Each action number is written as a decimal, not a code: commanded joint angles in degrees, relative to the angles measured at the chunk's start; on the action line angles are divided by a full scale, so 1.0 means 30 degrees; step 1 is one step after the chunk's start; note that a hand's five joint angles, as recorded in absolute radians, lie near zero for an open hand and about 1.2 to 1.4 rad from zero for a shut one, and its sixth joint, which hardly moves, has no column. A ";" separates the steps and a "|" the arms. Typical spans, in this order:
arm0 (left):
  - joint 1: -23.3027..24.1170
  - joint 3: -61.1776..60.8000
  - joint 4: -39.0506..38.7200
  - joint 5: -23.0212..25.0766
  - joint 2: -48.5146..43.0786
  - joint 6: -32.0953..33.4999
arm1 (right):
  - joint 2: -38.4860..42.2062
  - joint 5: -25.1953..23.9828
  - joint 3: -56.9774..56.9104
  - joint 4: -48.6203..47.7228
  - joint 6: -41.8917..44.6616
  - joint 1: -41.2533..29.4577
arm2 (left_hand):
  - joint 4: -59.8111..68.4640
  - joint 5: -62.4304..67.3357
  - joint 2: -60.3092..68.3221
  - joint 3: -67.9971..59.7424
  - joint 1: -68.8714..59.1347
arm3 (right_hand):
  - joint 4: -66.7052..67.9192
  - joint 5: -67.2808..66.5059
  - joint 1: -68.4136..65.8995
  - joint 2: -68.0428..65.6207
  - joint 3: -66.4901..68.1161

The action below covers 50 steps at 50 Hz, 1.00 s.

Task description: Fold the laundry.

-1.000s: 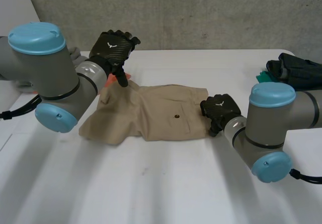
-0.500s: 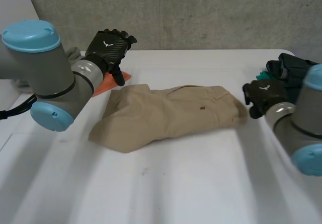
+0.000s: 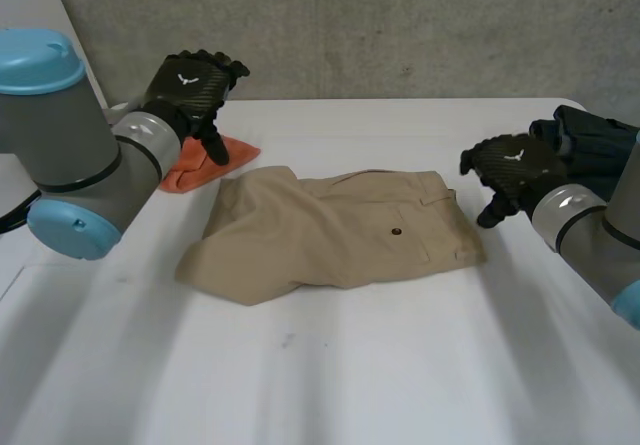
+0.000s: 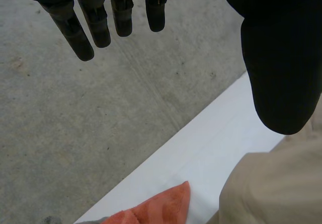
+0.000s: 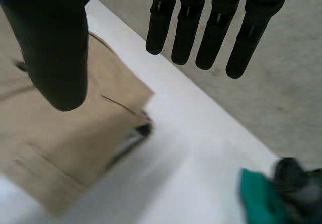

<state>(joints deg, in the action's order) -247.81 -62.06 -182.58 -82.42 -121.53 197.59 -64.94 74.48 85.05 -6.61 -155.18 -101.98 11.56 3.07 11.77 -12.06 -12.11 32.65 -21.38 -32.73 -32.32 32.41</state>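
Tan shorts (image 3: 335, 230) lie folded in the middle of the white table (image 3: 330, 385), waistband end toward the right; they also appear below my thumb in the left wrist view (image 4: 276, 189) and the right wrist view (image 5: 65, 133). My left hand (image 3: 190, 85) hovers above the table's back left, beyond the shorts' left end, fingers (image 4: 95, 20) straight and holding nothing. My right hand (image 3: 515, 170) floats just off the shorts' right end, apart from the cloth, with straight fingers (image 5: 211, 27) and nothing between them and the thumb.
An orange cloth (image 3: 205, 160) lies at the back left beside the shorts, also seen as orange cloth (image 4: 156, 209). A heap of dark and green garments (image 3: 590, 140) sits at the back right, with a green piece (image 5: 261, 194) near my right hand. A concrete wall stands behind.
My right hand dragged the shorts' waistband end rightward, then let go and lifted off it. My left hand drew back to the left, away from the shorts. The shorts now lie farther right.
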 commanded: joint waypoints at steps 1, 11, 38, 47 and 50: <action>-0.0133 -0.0143 0.0100 0.0372 0.0286 -0.1554 | 0.1077 -0.2767 0.0040 0.0651 -0.2824 0.0684 | -0.0521 -0.1022 -0.0590 0.0686 0.0704 | 0.3378 -0.3802 -0.3353 -0.3487 0.3458; -0.0103 -0.0319 -0.0018 0.0900 0.0286 -0.1819 | 0.2543 -0.2855 -0.0225 0.0623 -0.3060 0.0655 | -0.0521 -0.1022 -0.0590 0.0686 0.0704 | 0.3442 -0.3865 -0.3416 -0.3550 0.3521; -0.0279 -0.0349 -0.0047 0.1017 0.0022 -0.1819 | 0.3368 -0.1155 0.0506 -0.2657 -0.1829 0.1268 | -0.0521 -0.1022 -0.0590 0.0686 0.0704 | 1.5784 -1.6207 -1.5758 -1.5892 1.5863; -0.0571 -0.0466 -0.0018 0.1046 0.0256 -0.1906 | 0.0521 -0.0748 0.1093 -0.0818 0.0974 0.3670 | -0.0521 -0.1022 -0.0590 0.0686 0.0704 | 1.5784 -1.6207 -1.5758 -1.5892 1.5863; -0.0660 -0.0495 -0.0018 0.1047 0.0374 -0.1907 | 0.0464 -0.0279 0.0919 -0.0287 0.2589 0.3498 | -0.0521 -0.1022 -0.0590 0.0686 0.0704 | 1.5784 -1.6207 -1.5758 -1.5892 1.5863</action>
<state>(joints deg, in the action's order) -249.27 -63.35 -182.65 -79.34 -121.00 192.01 -62.12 71.60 88.10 -12.05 -156.02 -93.00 11.57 3.07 11.77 -12.05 -12.11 68.35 -56.63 -61.86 -67.55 67.55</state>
